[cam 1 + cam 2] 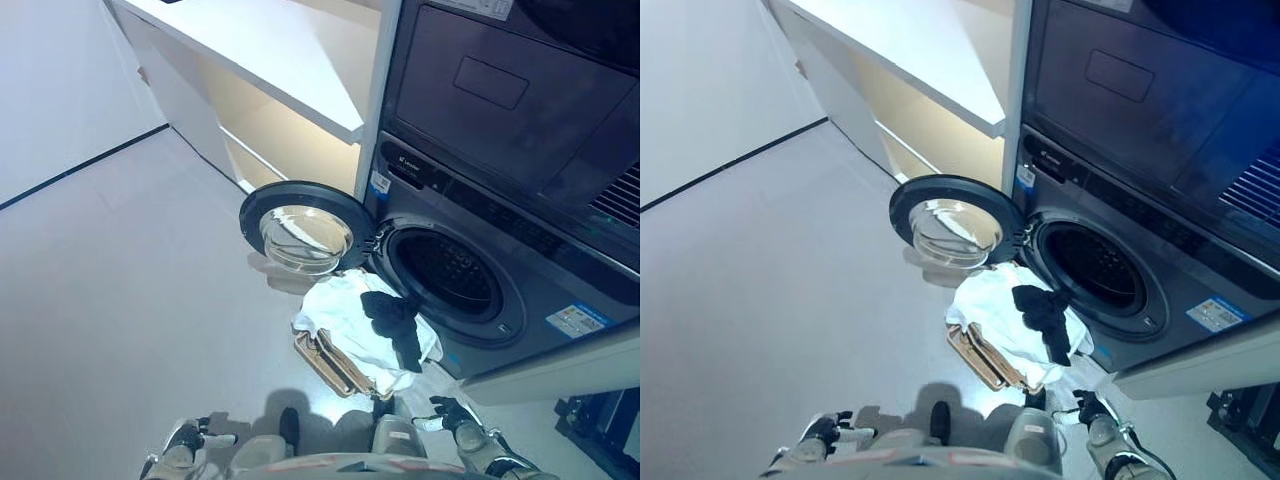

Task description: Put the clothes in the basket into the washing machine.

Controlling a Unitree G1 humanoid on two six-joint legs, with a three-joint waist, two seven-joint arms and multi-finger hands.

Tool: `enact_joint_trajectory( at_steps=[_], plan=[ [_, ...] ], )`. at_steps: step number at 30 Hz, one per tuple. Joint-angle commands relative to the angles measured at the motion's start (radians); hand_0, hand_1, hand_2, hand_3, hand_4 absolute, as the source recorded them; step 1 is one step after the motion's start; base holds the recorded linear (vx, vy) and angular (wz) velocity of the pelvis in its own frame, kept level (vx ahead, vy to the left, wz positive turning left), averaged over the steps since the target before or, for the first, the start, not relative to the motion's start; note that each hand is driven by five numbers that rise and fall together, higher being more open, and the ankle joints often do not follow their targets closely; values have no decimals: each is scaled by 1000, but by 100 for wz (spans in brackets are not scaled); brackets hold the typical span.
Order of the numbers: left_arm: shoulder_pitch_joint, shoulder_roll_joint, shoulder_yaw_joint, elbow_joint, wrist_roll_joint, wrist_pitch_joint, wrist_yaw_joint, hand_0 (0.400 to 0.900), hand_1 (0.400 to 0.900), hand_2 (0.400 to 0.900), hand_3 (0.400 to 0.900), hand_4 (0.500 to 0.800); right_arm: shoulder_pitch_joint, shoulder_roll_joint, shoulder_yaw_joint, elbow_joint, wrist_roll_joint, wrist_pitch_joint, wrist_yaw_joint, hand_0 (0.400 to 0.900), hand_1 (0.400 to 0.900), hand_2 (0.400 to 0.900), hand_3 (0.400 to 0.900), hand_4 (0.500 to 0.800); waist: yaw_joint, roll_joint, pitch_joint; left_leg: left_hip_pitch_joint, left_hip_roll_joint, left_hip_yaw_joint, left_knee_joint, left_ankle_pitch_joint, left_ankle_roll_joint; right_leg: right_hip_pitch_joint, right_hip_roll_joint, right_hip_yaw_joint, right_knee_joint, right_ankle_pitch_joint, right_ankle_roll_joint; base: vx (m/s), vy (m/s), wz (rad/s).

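A tan basket (330,365) stands on the floor before the washing machine (480,250), heaped with white cloth (345,315) and a black garment (395,322) on top. The machine's round door (300,228) hangs open to the left, and the dark drum (445,272) shows behind it. My left hand (188,438) sits low at the bottom left, fingers relaxed and empty. At the bottom right my right hand (452,412) hovers just below and right of the basket, fingers loosely spread, holding nothing.
A second dark appliance (510,90) is stacked above the washer. A white counter (270,50) with a lit recess beneath runs along the back left. Pale floor (110,290) spreads out to the left.
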Motion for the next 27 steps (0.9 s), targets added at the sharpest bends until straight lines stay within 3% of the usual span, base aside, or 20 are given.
enact_joint_trajectory(
  at_steps=[1,4,6,7,9,12,13,20,26,27],
  plan=[
    [-36,28,27,-9,-13,-27,29,900,900,900,900,800,-48,-57,47,-28,-52,-23,-8,900,900,900,900,800,15,-2,-28,-34,42,-41,75,-66,-58,-26,6,-11,52,31,25,138,-266,75],
    [-32,31,29,-6,-20,-24,24,900,900,900,900,800,-49,-57,62,-26,-59,-30,-6,900,900,900,900,800,27,-5,-30,-70,100,-89,86,-38,-96,8,17,-86,75,-26,8,91,-317,90],
    [-36,34,20,-8,-16,-23,27,900,900,900,900,800,-51,-63,59,-25,-48,-33,-11,900,900,900,900,800,34,-15,-20,-123,112,-56,127,-20,-102,35,10,-135,62,-41,-1,-17,-259,92],
    [-45,34,6,-14,-11,-20,28,900,900,900,900,800,-57,-65,59,-31,-35,-33,-13,900,900,900,900,800,34,-14,-5,-171,110,1,141,2,-95,47,4,-170,55,-45,-3,-80,-199,79],
    [-52,34,-3,-19,-6,-20,29,900,900,900,900,800,-71,-69,64,-35,-21,-38,-17,900,900,900,900,800,44,4,7,-222,101,22,92,45,-85,37,21,-187,57,-54,-4,-44,-106,6],
    [-38,34,0,-9,-1,-21,28,900,900,900,900,800,-89,-59,99,-41,-40,-35,-19,900,900,900,900,800,60,17,7,-214,94,-12,56,53,-75,14,45,-161,73,-61,-9,36,-26,-43],
    [-35,38,-5,-5,9,-19,26,900,900,900,900,800,-101,-59,112,-57,-48,-39,-25,900,900,900,900,800,57,22,9,-221,104,20,44,65,-75,-2,48,-164,75,-60,-10,-20,8,-9],
    [-87,63,-17,-35,-25,-40,72,900,900,900,900,800,-230,-85,188,-94,-91,-47,-66,900,900,900,900,800,68,39,70,-362,100,45,78,84,-71,-210,39,-118,132,-45,-19,-188,43,-19],
    [-138,77,-29,-57,-77,-63,142,900,900,900,900,800,-331,-125,249,-102,-154,-45,-124,900,900,900,900,800,81,47,128,-518,86,36,179,88,-77,-331,21,-109,196,-55,-26,-76,-18,4],
    [-161,87,-34,-70,-91,-72,174,900,900,900,900,800,-370,-142,266,-93,-171,-42,-152,900,900,900,900,800,86,51,143,-566,80,36,207,87,-83,-374,16,-105,221,-59,-28,-55,-19,5]
  ],
)
